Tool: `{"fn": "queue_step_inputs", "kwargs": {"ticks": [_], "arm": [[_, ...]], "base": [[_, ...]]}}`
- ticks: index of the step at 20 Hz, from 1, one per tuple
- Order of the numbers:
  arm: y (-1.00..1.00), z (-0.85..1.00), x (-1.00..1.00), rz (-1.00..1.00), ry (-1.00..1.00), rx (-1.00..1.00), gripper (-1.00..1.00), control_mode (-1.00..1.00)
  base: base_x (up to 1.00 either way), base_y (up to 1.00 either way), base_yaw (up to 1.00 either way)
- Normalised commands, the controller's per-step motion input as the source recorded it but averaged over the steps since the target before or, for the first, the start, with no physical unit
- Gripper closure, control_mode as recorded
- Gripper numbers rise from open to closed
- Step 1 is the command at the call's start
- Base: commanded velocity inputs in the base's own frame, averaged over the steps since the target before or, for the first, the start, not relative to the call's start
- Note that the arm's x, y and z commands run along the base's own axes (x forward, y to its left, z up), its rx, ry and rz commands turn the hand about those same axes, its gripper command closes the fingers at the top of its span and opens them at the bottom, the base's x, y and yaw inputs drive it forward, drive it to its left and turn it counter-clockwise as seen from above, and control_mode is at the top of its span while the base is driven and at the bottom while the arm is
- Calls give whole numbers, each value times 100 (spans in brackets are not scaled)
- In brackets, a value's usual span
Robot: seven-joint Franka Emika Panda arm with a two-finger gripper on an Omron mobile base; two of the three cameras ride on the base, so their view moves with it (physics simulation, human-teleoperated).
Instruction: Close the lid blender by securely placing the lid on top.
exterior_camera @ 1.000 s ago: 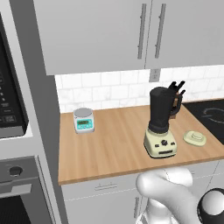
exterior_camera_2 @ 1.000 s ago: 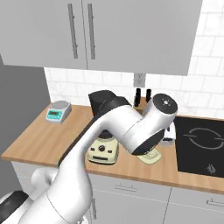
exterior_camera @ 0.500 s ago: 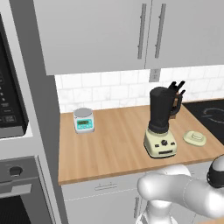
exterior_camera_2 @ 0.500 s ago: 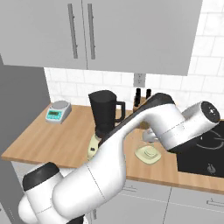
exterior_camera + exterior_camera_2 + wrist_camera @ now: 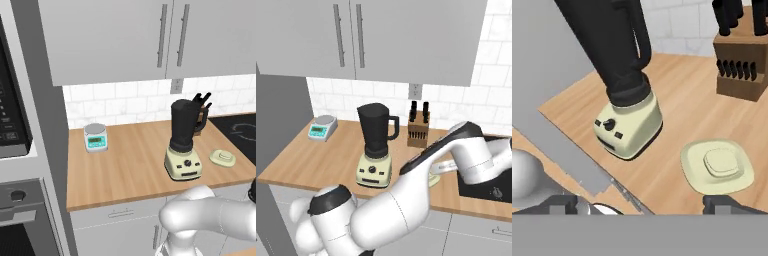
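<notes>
The gripper (image 5: 642,202) is spread wide and empty, its two dark fingertips (image 5: 562,204) poking up far apart at the bottom of the hand view. Just ahead of it the lid (image 5: 717,166) lies flat on the wooden counter (image 5: 677,100), knob up, so it can be taken from above. Beside it, to the left in this view, stands the blender (image 5: 626,95), its cream base tilted only by the camera's roll. From the base cameras the jar (image 5: 184,121) is upright and uncovered; whether anything is inside is hard to tell, since the glass is so dark. Behind stand a knife block (image 5: 743,62) and, well apart, a small scale (image 5: 95,137).
</notes>
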Motion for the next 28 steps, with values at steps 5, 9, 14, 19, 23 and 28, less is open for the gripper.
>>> {"fn": "queue_step_inputs", "kwargs": {"ticks": [5,9,14,19,23,28], "arm": [[10,-40,23,16,-18,2,-100,-100],[43,-46,16,8,-12,0,-100,-100],[39,-32,20,2,-2,0,-100,-100],[31,-21,16,-2,-1,0,-100,-100],[21,-27,20,-7,-2,-6,-100,-100],[6,-16,21,-3,0,-4,-100,-100]], "base": [[0,0,0],[0,0,0],[0,0,0],[0,0,0],[0,0,0],[0,0,0]]}}
